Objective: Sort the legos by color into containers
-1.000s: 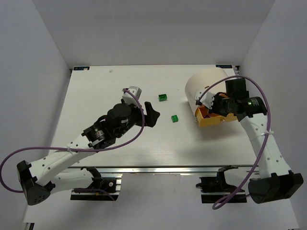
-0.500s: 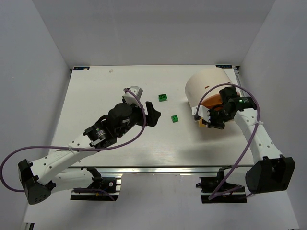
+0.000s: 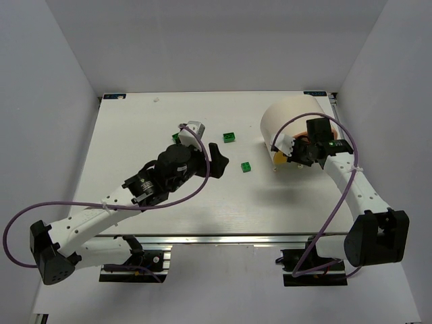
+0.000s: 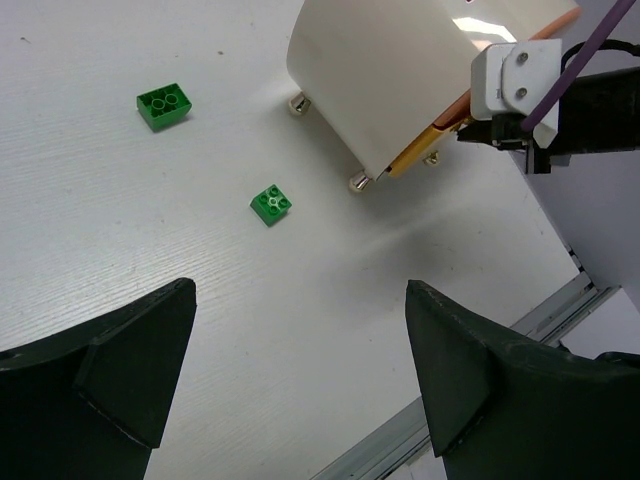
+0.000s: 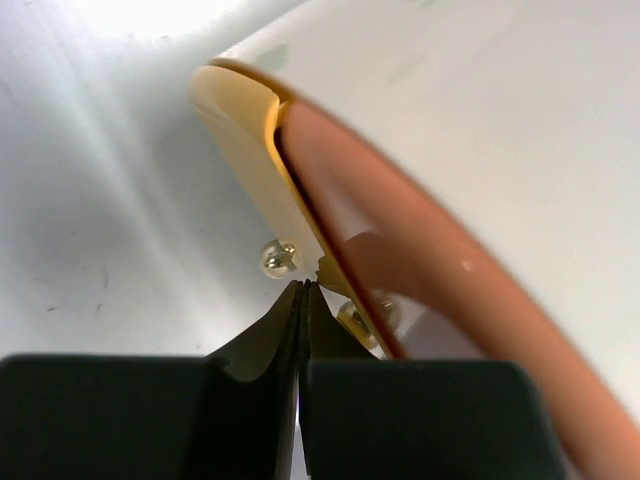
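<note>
Left tool [image 4: 300, 300]: jaws are spread wide with nothing held, poised above the bench [image 3: 135, 115]. Just beyond it, a small green lego [image 4: 272, 204] is seen lying loose; a larger green lego [image 4: 164, 105] is set farther back. Right tool [image 5: 303, 300]: fingers are pressed together, empty, at the orange-faced edge of the cream tub [image 4: 380, 70], located far right.

The white table [image 3: 135, 121] carries a cream-white tub [image 3: 287, 115] at its far right, standing on small metal feet [image 4: 357, 182], and left of it a larger green lego [image 3: 229, 137] and, nearer, a smaller green lego [image 3: 247, 166]
</note>
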`<control>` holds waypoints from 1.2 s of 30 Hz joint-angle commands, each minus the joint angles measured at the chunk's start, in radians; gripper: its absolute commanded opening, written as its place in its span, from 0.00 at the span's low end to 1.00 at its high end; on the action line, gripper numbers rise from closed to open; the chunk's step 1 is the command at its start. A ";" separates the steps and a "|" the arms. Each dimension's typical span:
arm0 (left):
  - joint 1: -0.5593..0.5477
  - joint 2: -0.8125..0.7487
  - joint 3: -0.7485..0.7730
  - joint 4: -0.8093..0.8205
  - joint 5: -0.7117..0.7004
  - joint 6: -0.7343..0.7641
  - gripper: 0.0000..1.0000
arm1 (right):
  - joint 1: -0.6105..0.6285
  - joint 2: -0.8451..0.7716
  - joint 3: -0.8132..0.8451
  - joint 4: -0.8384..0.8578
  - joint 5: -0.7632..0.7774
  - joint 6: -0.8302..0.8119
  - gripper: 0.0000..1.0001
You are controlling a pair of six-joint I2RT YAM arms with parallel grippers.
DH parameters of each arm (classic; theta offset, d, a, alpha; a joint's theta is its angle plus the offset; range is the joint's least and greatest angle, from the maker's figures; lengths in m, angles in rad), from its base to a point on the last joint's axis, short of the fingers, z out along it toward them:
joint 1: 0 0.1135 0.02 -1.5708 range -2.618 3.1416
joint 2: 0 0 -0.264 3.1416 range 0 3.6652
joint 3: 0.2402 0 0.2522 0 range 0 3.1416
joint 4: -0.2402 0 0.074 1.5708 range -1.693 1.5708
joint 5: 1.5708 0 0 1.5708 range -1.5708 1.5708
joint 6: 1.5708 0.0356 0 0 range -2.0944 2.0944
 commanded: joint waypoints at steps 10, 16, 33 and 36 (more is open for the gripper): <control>0.022 0.048 0.032 0.047 0.055 0.002 0.95 | -0.032 -0.153 -0.030 -0.049 -0.270 -0.013 0.00; 0.032 0.063 0.032 0.066 0.087 -0.002 0.95 | -0.050 -0.348 -0.170 0.272 -0.389 0.538 0.00; 0.050 0.060 0.014 0.074 0.126 -0.021 0.95 | -0.144 -0.342 -0.334 0.111 -0.185 0.829 0.47; 0.050 0.056 0.005 0.078 0.124 -0.026 0.95 | -0.194 -0.337 -0.363 0.194 -0.133 0.840 0.47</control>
